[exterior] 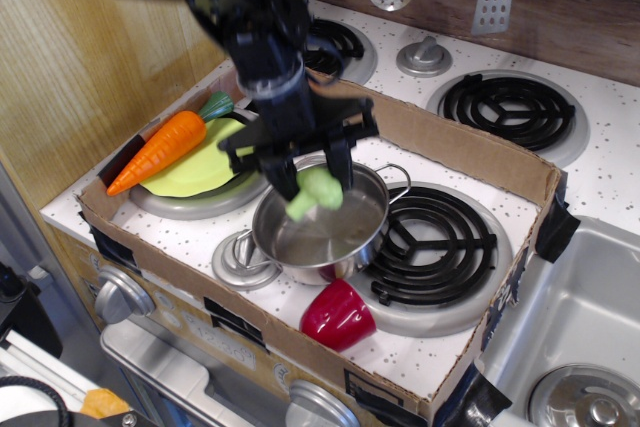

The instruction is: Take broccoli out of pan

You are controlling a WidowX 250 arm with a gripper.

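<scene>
One small green broccoli [314,190] is up in the air, pinched between the two black fingers of the end effector [310,169]. The fingers are closed snug on it, one on each side, with the bumpy top up by the fingers and the pale stalk poking down to the left. It hangs just above the shiny pan [322,228], over the far side of it, and it is not touching the metal. The pan looks empty inside now, so I think the lifting part is mostly done and the broccoli only needs a place to land.

The pan sits near the front of a cardboard tray [470,152] on the toy stove, with its thin wire handle [398,179] sticking out on the right toward the black burner [432,239]. To the left is a yellow-green leaf plate [205,167] with an orange carrot [159,151] lying across it. A red cup [337,314] lies tipped over just in front of the pan.

I would guess the arm holds the broccoli high so it clears the rim before it moves sideways. If it goes too low, the stalk could bump the rim and slip out.
</scene>
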